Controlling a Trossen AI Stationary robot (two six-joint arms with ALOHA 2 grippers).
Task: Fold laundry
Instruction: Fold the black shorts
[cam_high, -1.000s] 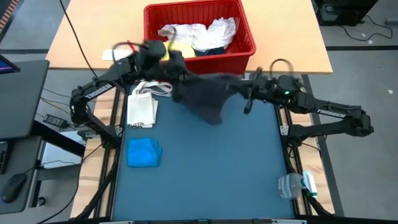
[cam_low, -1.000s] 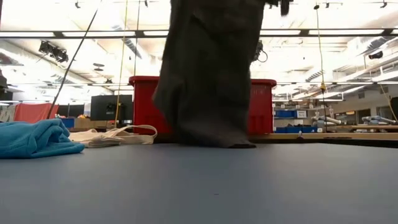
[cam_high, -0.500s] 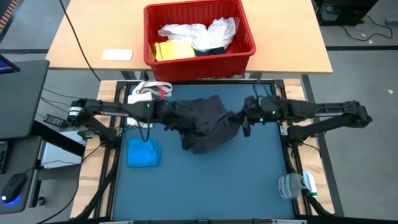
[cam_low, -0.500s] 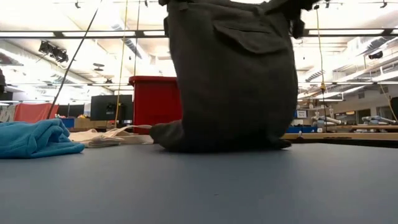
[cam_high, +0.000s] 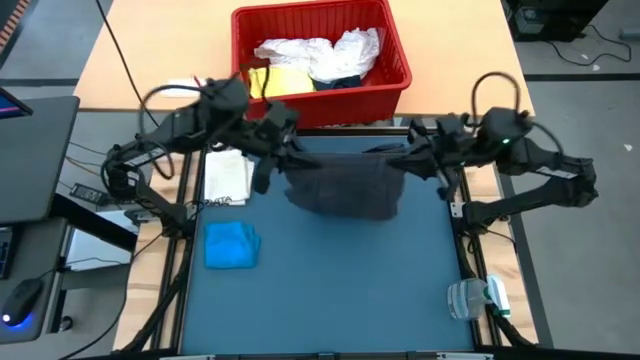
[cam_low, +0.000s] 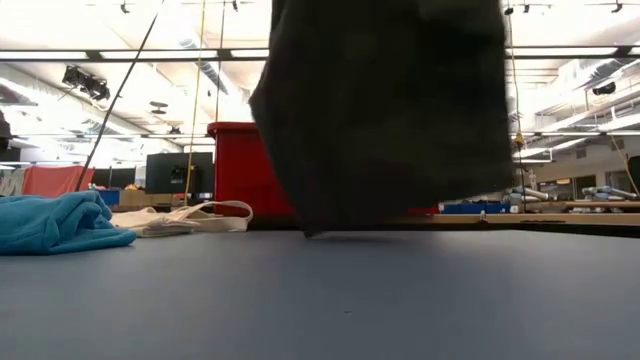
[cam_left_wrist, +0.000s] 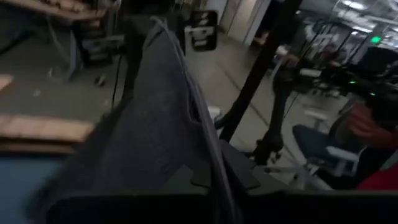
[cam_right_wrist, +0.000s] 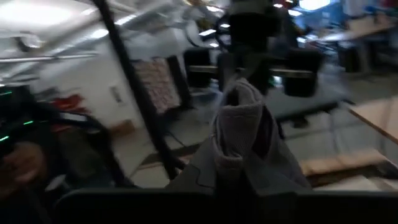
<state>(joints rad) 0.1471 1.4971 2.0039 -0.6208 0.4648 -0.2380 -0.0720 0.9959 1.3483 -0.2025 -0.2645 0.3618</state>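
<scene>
A dark grey garment (cam_high: 345, 185) hangs spread between my two grippers, high over the far half of the blue table. My left gripper (cam_high: 285, 152) is shut on its left top corner and my right gripper (cam_high: 408, 155) on its right top corner. In the low view the dark grey garment (cam_low: 385, 110) hangs as a wide sheet. Its lowest tip (cam_low: 310, 232) is at about table height; whether it touches, I cannot tell. A bright blue garment (cam_high: 232, 245) lies bunched on the table at the left. My left gripper pinches the garment's upper edge (cam_left_wrist: 194, 149) between its two fingers, coming in about level from the table's left. The cloth runs away from the fingers in a taut ridge and hangs below. My right gripper pinches a bunched fold of the garment's top corner (cam_right_wrist: 239, 127) between its two fingers, coming in about level from the table's right. Several layers stand up out of the hold, and the rest hangs below.
A red basket (cam_high: 395, 85) beyond the table's far edge holds white and yellow garments. A cream tote bag (cam_high: 228, 175) lies at the far left of the table. A clear plastic item with green trim (cam_high: 478, 298) sits near the right front corner.
Both grippers swung toward the near edge and down, dropping the garment's lower part in a heap on the table. They then rose and went back toward the far edge, drawing apart. The garment now hangs wider between them, its lower part drawn up off the table.
</scene>
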